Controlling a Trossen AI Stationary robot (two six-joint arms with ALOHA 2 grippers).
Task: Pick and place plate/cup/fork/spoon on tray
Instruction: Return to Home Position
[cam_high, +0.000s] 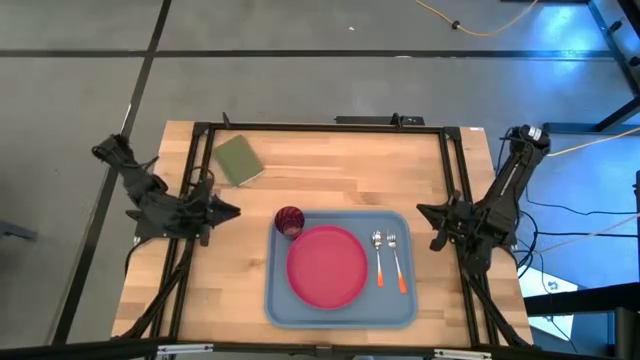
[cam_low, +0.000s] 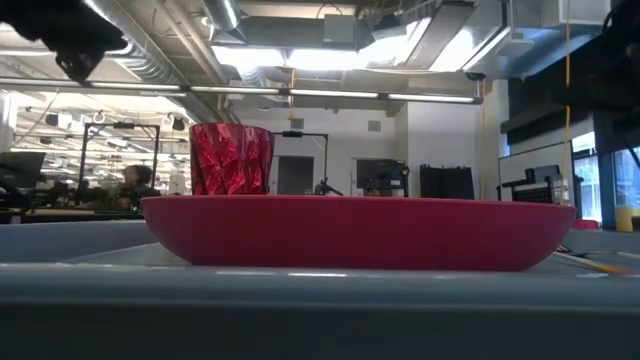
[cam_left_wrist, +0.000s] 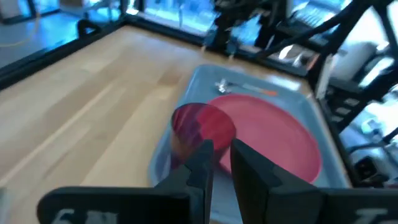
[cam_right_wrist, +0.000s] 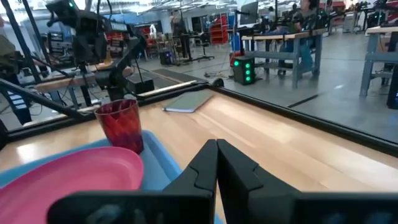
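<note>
The light blue tray (cam_high: 278, 300) lies on the wooden table near its front edge. The pink-red plate (cam_high: 327, 265) rests flat in the tray's middle. The dark red cup (cam_high: 289, 221) stands upright in the tray's far left corner. The spoon (cam_high: 378, 256) and the fork (cam_high: 397, 264) lie side by side right of the plate, orange handles toward the near edge. My left gripper (cam_high: 232, 211) hovers left of the cup and is empty, its fingers a narrow gap apart (cam_left_wrist: 222, 152). My right gripper (cam_high: 422, 211) is shut (cam_right_wrist: 217, 149) and empty, just right of the tray.
A green square pad (cam_high: 239, 160) lies at the table's far left. A black metal frame (cam_high: 320, 127) runs around the table's far and side edges. Bare wood lies between the pad and the tray.
</note>
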